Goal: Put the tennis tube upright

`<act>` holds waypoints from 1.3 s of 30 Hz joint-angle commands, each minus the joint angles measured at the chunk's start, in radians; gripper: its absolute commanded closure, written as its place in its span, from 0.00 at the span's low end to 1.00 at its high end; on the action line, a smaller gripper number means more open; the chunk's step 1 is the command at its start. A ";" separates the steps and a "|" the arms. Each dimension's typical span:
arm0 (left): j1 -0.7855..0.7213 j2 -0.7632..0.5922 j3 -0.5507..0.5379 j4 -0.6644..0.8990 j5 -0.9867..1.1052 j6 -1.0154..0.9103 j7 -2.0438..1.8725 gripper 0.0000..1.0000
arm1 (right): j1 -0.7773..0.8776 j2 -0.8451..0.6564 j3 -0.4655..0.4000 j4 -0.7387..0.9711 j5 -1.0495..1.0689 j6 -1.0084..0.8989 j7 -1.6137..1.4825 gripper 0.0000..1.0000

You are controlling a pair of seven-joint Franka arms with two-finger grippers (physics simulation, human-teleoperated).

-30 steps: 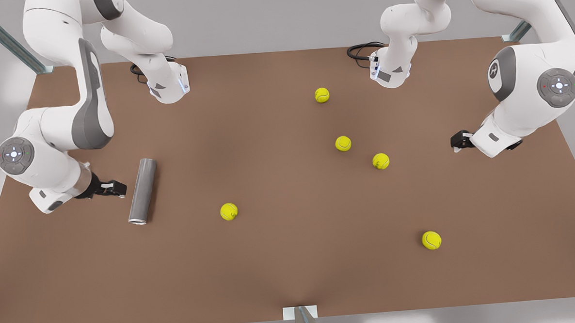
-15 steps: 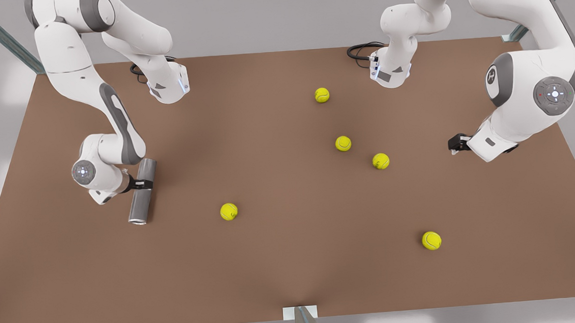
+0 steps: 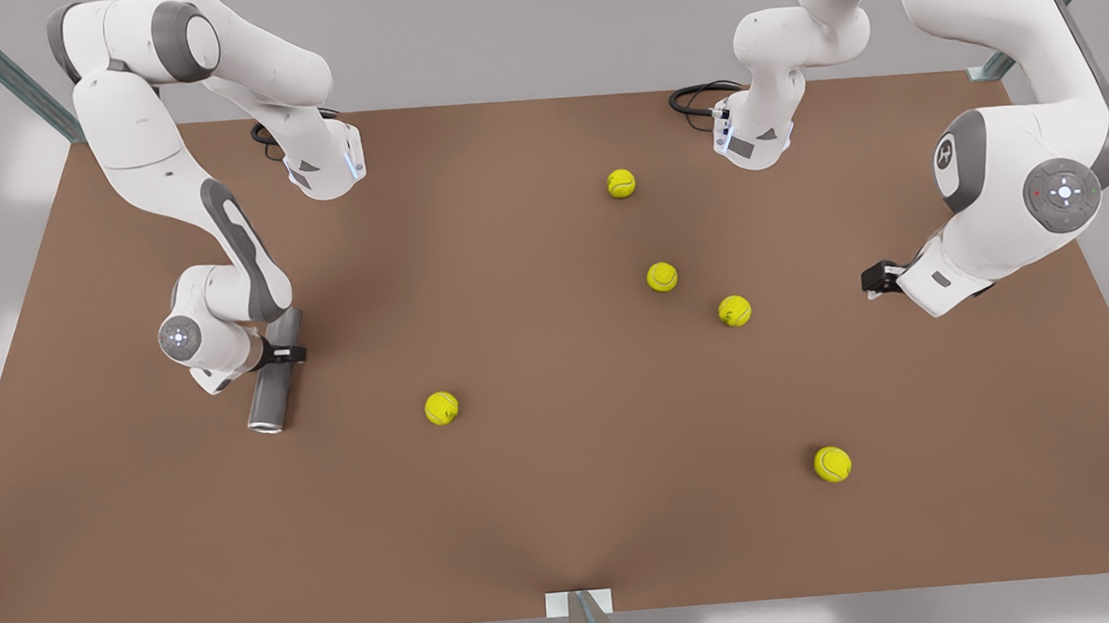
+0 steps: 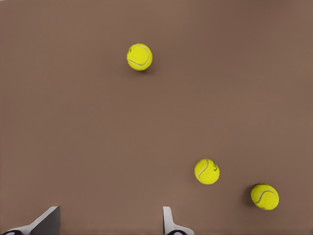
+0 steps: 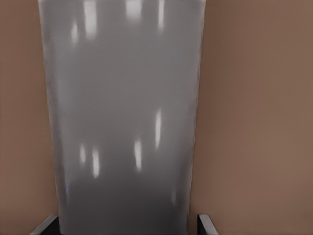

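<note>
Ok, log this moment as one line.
tennis tube: lying flat on table | right gripper: jaws open, straddling tube | left gripper: jaws open, waiting over table | upright: not yet

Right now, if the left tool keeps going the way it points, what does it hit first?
Probably bare table. The left tool, open, points at brown surface; the nearest tennis ball sits off to one side of that line, though depth is hard to judge.

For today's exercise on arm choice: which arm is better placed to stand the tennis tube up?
The right. The right gripper straddles the lying tennis tube, a finger on each side. The left gripper hangs open above the table, far off.
</note>
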 commanded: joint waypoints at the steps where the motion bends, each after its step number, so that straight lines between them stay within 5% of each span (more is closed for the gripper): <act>1: 0.001 0.000 0.000 0.000 0.000 0.000 0.000 0.00 | 0.000 0.001 0.001 0.000 0.000 0.000 0.000 0.00; 6: 0.001 0.001 0.000 -0.005 0.000 0.002 0.000 0.00 | 0.000 0.007 -0.001 0.000 0.000 0.002 0.000 0.00; 8: 0.001 0.001 0.000 -0.005 0.000 0.002 0.000 0.00 | 0.000 0.007 0.001 0.000 0.000 0.002 0.000 0.11; 14: 0.001 0.005 0.000 -0.005 0.000 0.003 0.000 0.00 | 0.002 0.007 -0.001 0.002 0.000 0.002 0.000 0.11; 25: 0.001 0.005 0.000 -0.005 0.000 0.003 0.000 0.00 | 0.005 0.010 0.001 0.005 -0.003 0.002 -0.002 0.34; 31: 0.001 0.005 0.000 -0.005 0.000 0.002 0.000 0.00 | 0.006 0.001 0.001 0.026 -0.003 -0.011 -0.038 0.34; 39: 0.001 0.008 0.000 -0.005 0.000 0.003 0.000 0.00 | 0.022 -0.041 0.123 0.321 -0.083 -0.247 -0.298 0.35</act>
